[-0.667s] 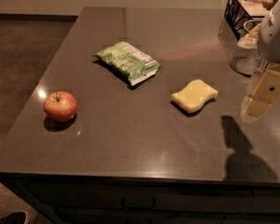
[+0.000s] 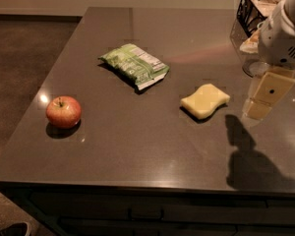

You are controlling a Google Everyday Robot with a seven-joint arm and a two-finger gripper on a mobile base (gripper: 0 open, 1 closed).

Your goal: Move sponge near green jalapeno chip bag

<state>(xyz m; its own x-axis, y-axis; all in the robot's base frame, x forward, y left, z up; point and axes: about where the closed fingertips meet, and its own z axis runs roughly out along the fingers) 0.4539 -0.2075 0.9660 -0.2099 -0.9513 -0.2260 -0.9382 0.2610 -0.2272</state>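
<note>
The dark desk (image 2: 137, 151) carries everything. The claw (image 2: 258, 110) hangs at its right side, holding nothing; how far open, I cannot tell. The green jalapeno chip bag (image 2: 132, 64) lies mid-desk, its white label panel unreadable. The sponge (image 2: 205, 101) lies between bag and claw, apart from both. An apple (image 2: 63, 111) sits left.
</note>
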